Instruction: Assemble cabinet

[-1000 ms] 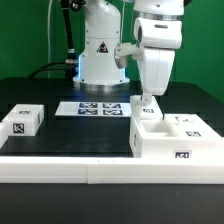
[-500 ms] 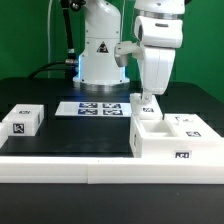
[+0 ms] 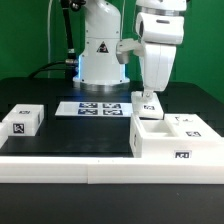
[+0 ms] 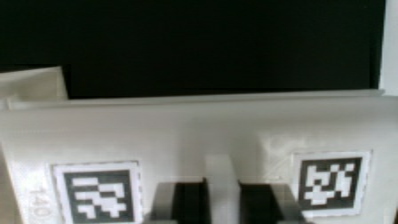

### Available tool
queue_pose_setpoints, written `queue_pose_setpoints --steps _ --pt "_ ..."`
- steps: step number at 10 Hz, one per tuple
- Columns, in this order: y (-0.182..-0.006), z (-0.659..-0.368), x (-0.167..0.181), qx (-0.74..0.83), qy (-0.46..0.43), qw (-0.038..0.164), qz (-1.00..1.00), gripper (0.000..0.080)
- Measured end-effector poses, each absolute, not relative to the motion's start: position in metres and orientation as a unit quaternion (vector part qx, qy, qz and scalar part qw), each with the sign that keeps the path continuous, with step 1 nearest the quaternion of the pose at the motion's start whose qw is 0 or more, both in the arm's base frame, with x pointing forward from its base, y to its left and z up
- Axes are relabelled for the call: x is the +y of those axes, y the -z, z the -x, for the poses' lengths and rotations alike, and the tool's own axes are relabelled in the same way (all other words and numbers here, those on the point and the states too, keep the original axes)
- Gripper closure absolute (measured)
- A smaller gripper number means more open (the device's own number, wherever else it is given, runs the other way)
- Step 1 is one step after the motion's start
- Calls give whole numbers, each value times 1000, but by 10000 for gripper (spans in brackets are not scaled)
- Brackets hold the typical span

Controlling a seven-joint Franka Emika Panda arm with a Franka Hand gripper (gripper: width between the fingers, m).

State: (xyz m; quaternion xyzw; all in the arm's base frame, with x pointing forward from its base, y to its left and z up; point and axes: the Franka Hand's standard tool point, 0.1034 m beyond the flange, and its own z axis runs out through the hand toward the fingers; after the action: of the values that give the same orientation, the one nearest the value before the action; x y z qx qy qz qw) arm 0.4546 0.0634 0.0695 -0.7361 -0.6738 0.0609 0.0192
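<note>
The cabinet (image 3: 172, 137) is a white boxy body with open compartments and tags, standing at the exterior view's right near the front edge. My gripper (image 3: 147, 97) hangs straight down over its far left corner. In the wrist view the two dark fingers (image 4: 185, 203) stand on either side of a thin upright white ridge of a separate tagged piece, between two tags. My gripper (image 4: 222, 198) looks shut on that ridge. The fingers' bases are cut off by the frame edge.
A small white tagged block (image 3: 22, 121) lies at the exterior view's left. The marker board (image 3: 95, 107) lies flat in front of the white robot base (image 3: 100, 55). A white rail (image 3: 70, 165) runs along the table's front edge.
The gripper and wrist have shifted very slightly at the cabinet's far left corner. The cabinet and the block have not moved.
</note>
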Motion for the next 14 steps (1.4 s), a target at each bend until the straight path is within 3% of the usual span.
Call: queue_pose_setpoints --steps 9,14 --pt "-64 -460 63 -673 -58 21 737 731" --pt "-59 -478 57 -712 -37 19 701 729"
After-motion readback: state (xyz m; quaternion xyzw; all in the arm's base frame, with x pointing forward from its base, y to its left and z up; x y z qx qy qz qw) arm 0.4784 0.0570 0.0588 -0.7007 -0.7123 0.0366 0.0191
